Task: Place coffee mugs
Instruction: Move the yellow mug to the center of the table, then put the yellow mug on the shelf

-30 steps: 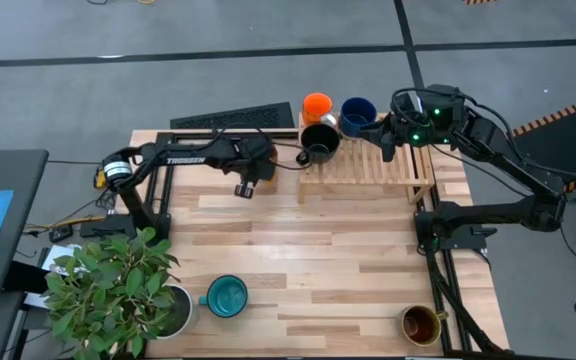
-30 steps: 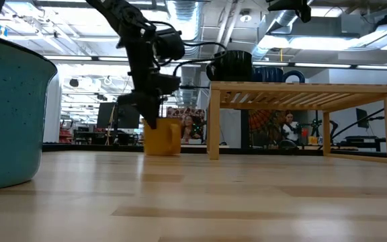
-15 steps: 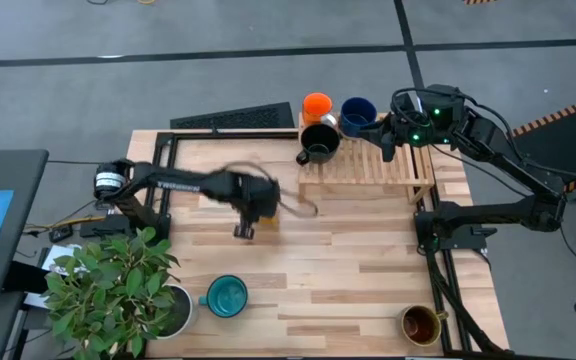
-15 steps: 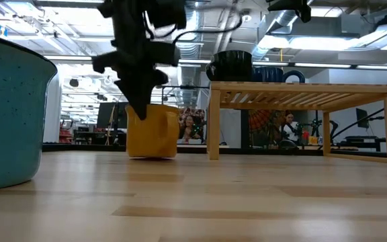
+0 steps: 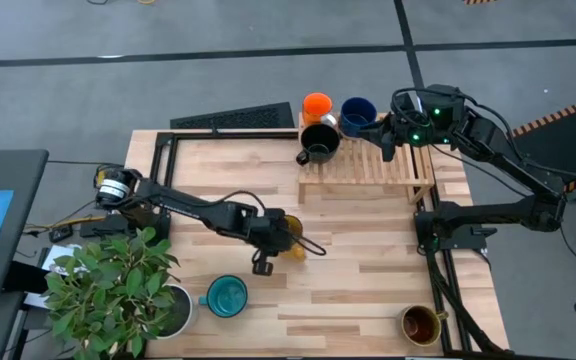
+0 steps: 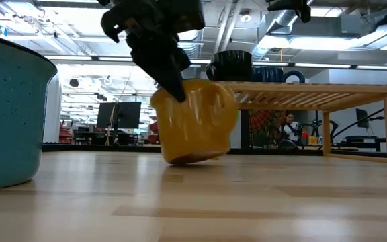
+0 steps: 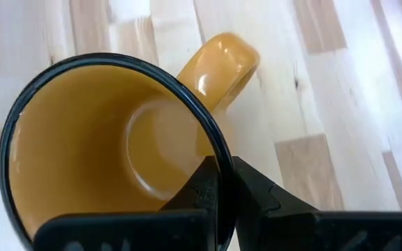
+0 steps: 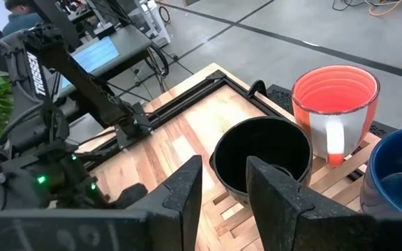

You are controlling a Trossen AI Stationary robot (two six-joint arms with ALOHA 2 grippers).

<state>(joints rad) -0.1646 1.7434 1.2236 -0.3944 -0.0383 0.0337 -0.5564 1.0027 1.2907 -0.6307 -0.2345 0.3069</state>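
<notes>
My left gripper (image 5: 271,237) pinches the rim of the yellow mug (image 5: 288,233), one finger inside the wall and one outside, as the left wrist view shows. The mug sits near the middle of the desk (image 5: 368,270), tipped in the low view so that only part of its base meets the wood. Its handle (image 7: 218,63) is beside my fingers.

The mug looks like glazed ceramic: stiff, fairly heavy for its size, slick, and likely to chip if it drops. A rim pinch on a glossy wall can slip or let the mug swing, so I would keep the grip firm and move slowly. Holding the wall beside the handle seems sound, since the handle then stays out of the way.

My right gripper (image 5: 386,140) waits over the slatted wooden rack (image 5: 368,165) at the far right of the desk, fingers apart and empty. On that rack stand the black mug (image 5: 319,141), the orange mug (image 5: 316,105) and the blue mug (image 5: 357,113), close together at its left end. The teal mug (image 5: 227,296) and the brown mug (image 5: 420,323) are at the near edge of the desk.

The desk is pale jointed wood, smooth and flat. A leafy plant (image 5: 108,285) stands at the near left corner. Beyond is an open workshop with monitors and distant people.
</notes>
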